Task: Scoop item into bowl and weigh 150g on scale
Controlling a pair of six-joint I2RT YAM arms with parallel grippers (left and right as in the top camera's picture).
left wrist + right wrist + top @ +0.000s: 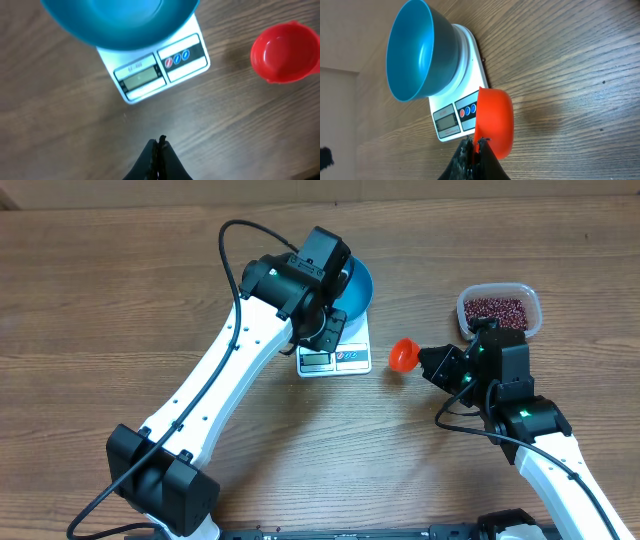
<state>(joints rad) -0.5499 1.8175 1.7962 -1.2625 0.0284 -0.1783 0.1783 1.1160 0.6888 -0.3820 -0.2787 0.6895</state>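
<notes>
One bowl (358,288), one scale (340,359), one scoop (403,354)

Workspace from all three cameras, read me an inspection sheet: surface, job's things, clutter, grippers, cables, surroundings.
Surface: wooden table, no loose beans seen on it.
Job's things: blue bowl sits on the white scale and is empty; beans lie in the clear tub; red scoop looks empty; the scale's display cannot be read.
Clutter: nothing seen.
Grippers: left gripper shut and empty, above the scale; right gripper shut on the red scoop.
Cables: black cable loops off the left arm; second cable by the right arm.
Surroundings: pale strip past the table's far edge.
</notes>
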